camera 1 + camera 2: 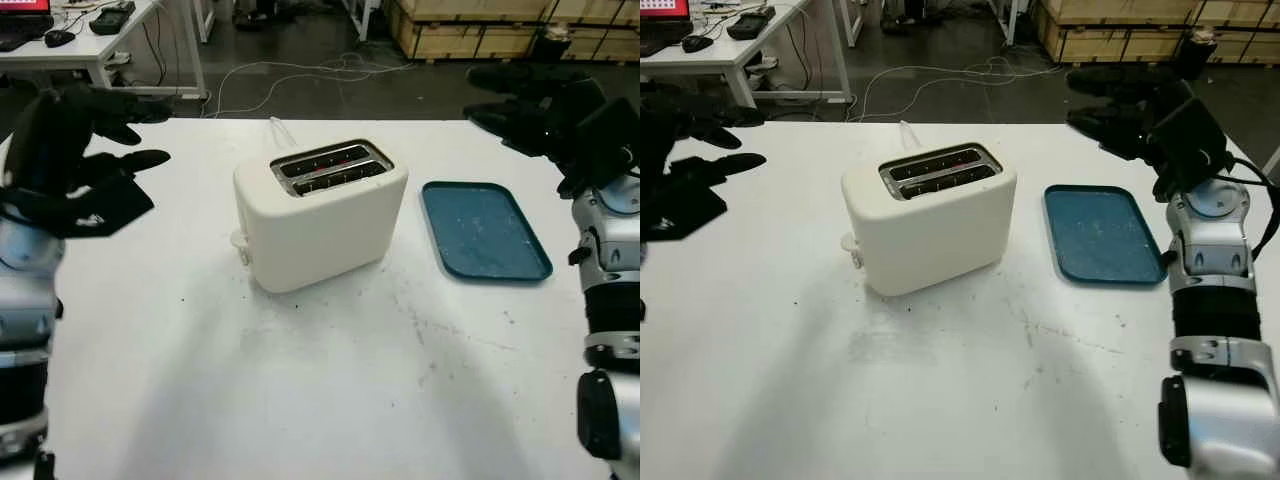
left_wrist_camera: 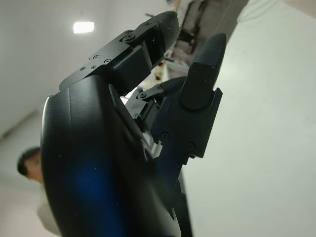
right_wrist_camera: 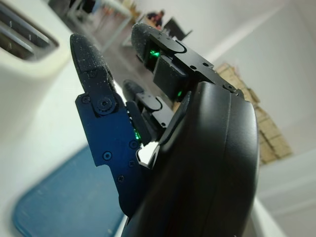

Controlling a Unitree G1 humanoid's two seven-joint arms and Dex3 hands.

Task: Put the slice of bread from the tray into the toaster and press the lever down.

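A cream two-slot toaster (image 1: 320, 215) stands mid-table, its slots (image 1: 330, 167) dark with a reddish glow inside and its lever (image 1: 240, 243) on the near-left end. To its right lies a blue tray (image 1: 484, 230) with nothing on it. I see no slice of bread on the table. My left hand (image 1: 110, 150) is raised open above the table's left side. Above the far right corner, beyond the tray, my right hand (image 1: 510, 100) hovers open. The tray (image 3: 64, 197) and a corner of the toaster (image 3: 24, 54) appear in the right wrist view.
The white table (image 1: 320, 400) reaches to the near edge. A white cord (image 1: 280, 130) runs back from the toaster. Beyond the table are a desk (image 1: 90, 45) with electronics, floor cables (image 1: 300, 75) and wooden pallets (image 1: 480, 25). A person (image 2: 29, 165) appears in the left wrist view.
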